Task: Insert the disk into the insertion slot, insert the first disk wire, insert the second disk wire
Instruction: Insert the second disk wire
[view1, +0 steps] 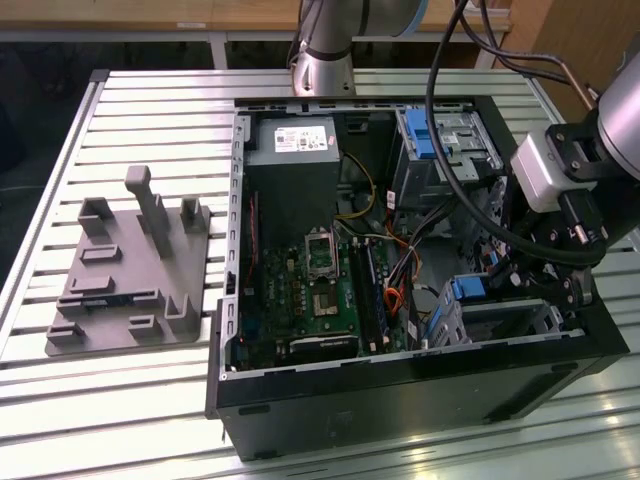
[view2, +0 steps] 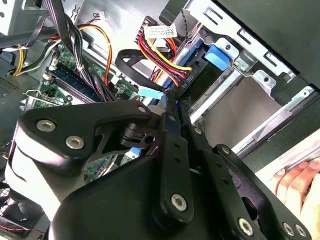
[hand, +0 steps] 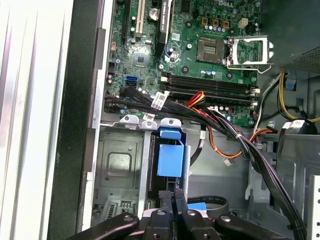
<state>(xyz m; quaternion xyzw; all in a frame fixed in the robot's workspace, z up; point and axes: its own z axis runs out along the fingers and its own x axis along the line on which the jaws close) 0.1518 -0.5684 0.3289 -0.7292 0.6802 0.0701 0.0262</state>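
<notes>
The disk sits inside the insertion slot (view1: 505, 322), a grey metal cage at the case's near corner on the exterior view's right. Its blue carrier (hand: 170, 159) shows in the first wrist view, and its blue tab (view2: 220, 55) in the second wrist view. A red, yellow and black wire bundle (view2: 161, 54) runs to a black plug at the disk's end. My gripper (hand: 173, 196) is at that same end, fingers together on the connector of a flat black wire with a blue tab (view2: 150, 92). That wire loops off beside the fingers (hand: 212, 200).
The open computer case holds a green motherboard (view1: 320, 290), a power supply (view1: 295, 150) and a taller bay with a blue latch (view1: 432, 140). A grey fixture plate (view1: 130, 270) lies on the slatted table. A person's hand (view2: 295, 180) rests outside the case wall.
</notes>
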